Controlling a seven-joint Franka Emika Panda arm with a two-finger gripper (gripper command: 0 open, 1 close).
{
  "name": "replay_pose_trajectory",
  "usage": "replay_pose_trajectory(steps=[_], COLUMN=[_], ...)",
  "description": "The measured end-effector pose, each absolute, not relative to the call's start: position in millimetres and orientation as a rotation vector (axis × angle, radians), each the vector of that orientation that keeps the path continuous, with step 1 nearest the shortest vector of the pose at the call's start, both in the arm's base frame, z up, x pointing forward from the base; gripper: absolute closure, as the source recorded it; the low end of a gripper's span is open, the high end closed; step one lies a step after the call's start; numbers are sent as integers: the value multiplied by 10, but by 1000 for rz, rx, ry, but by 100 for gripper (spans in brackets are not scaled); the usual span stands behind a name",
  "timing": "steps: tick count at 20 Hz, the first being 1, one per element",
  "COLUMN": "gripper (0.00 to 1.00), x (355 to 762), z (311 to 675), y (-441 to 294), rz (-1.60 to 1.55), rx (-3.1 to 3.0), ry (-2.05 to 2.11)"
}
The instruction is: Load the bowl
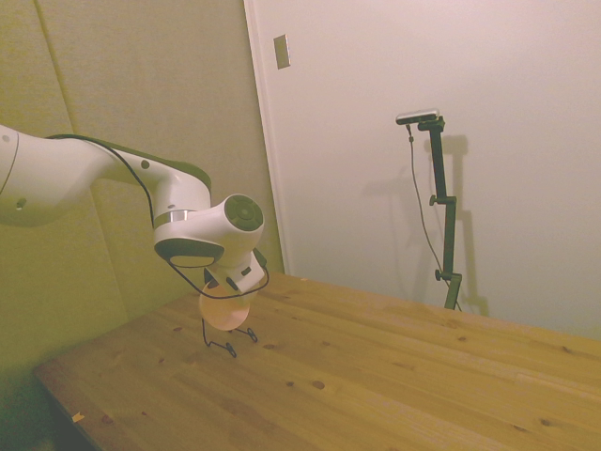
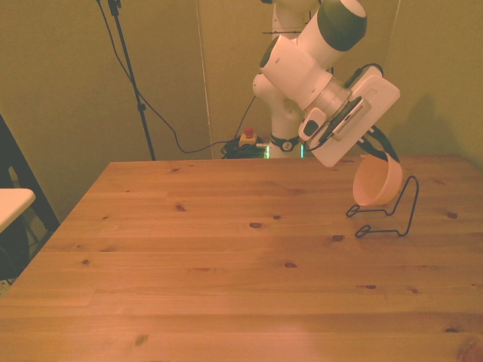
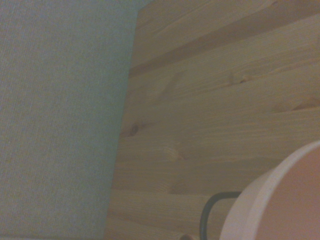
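Bowl (image 2: 375, 183) tilts over the wire rack (image 2: 392, 215), seemingly held by the gripper (image 2: 377, 154).

Pink bowl tipped on its side at the wire rack

The bowl (image 2: 375, 182) is small, round and pale pink-peach, smooth and plain with no marks. It is up off the table, tipped on its side, so its open mouth faces sideways and the front view looks partly into it. It sits by the thin black wire rack (image 2: 400, 215), close to its tall loop, on the front view's right. From the side it (image 1: 225, 310) shows as a round peach shape just above the rack's feet. Up close, its (image 3: 280, 200) pale rim curves over the wood.
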State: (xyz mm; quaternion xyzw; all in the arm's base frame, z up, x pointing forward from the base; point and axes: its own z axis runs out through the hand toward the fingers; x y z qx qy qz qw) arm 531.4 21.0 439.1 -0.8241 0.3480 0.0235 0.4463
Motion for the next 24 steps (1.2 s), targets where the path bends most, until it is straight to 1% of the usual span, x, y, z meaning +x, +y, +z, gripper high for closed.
replay_pose_trajectory(steps=[16, 24], gripper=[100, 100], x=[5439, 5500], z=[3964, 3854], y=[327, 355], rz=[89, 102], rx=[-1989, -1980], ry=[821, 830])
